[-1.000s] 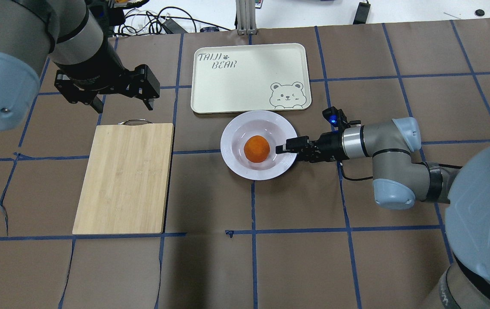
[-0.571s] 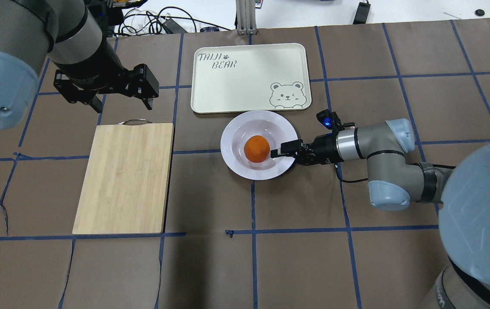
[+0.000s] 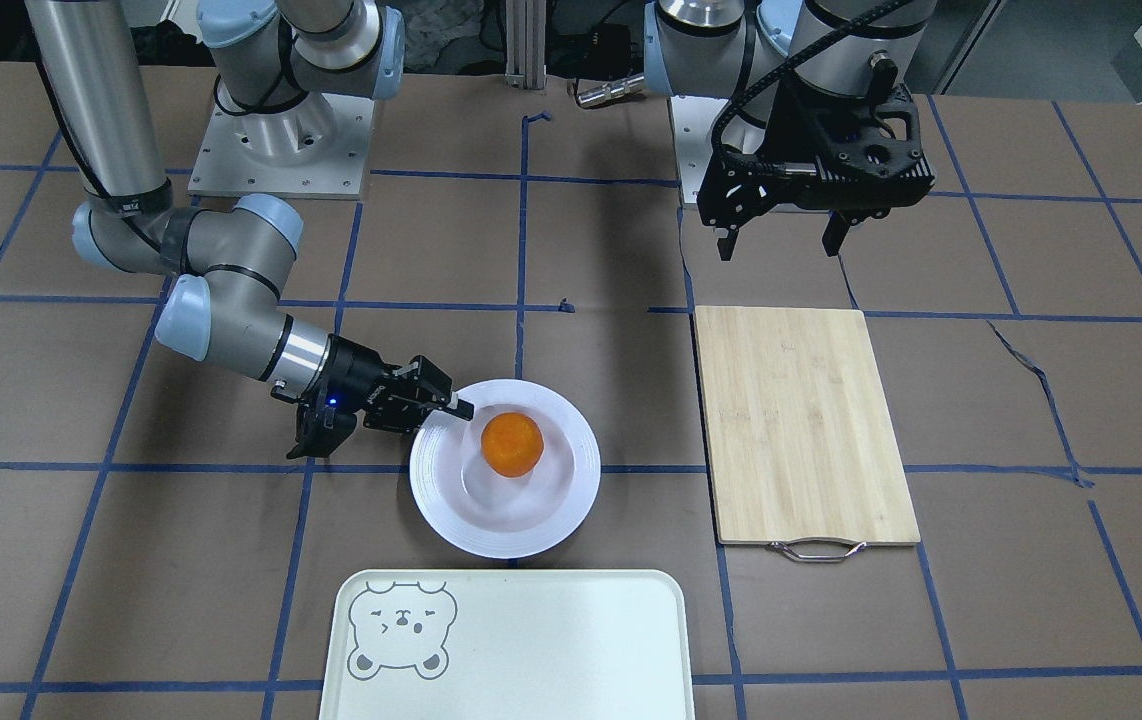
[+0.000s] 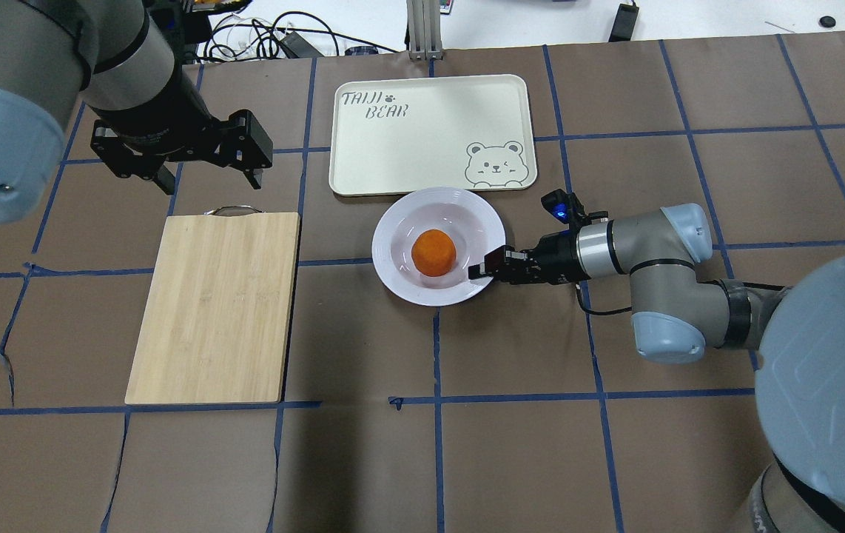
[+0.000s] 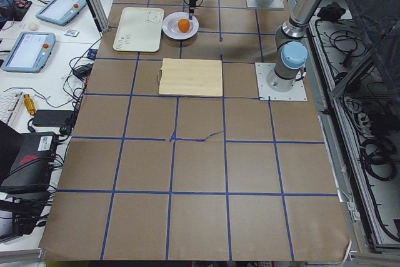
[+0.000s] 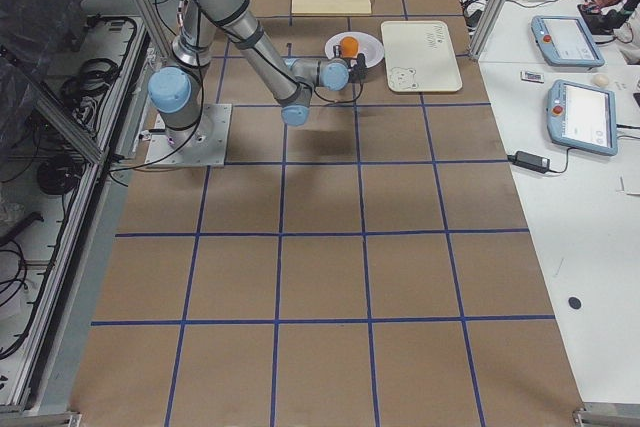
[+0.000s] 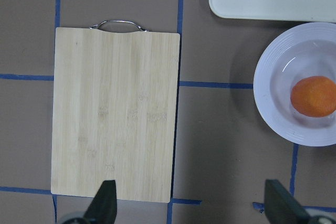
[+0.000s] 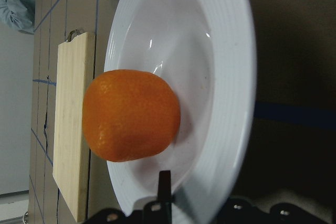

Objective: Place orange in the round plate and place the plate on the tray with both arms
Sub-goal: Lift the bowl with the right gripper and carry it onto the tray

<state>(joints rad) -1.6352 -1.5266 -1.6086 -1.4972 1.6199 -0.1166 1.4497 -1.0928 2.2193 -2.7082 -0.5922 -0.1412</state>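
The orange [image 4: 433,252] lies in the sunken centre of the round plate [image 4: 387,252], which sits just in front of the tray [image 4: 430,126]. My right gripper [image 4: 480,268] reaches in low from the right and is closing on the plate's rim. The right wrist view shows one finger [image 8: 164,184] on top of the rim beside the orange [image 8: 131,115], and the other finger is hidden beneath. My left gripper [image 4: 211,179] hangs open and holds nothing, above the table by the cutting board. Its fingertips [image 7: 105,205] frame the left wrist view.
A bamboo cutting board [image 4: 215,303] with a metal handle lies left of the plate. The tray [image 3: 531,650] holds nothing. Cables and a metal post stand past the table's far edge. Brown paper with blue tape lines covers the table.
The right gripper moved in over the plate's rim. The plate with the orange then shifted slightly left and toward the tray. The left arm barely moved.
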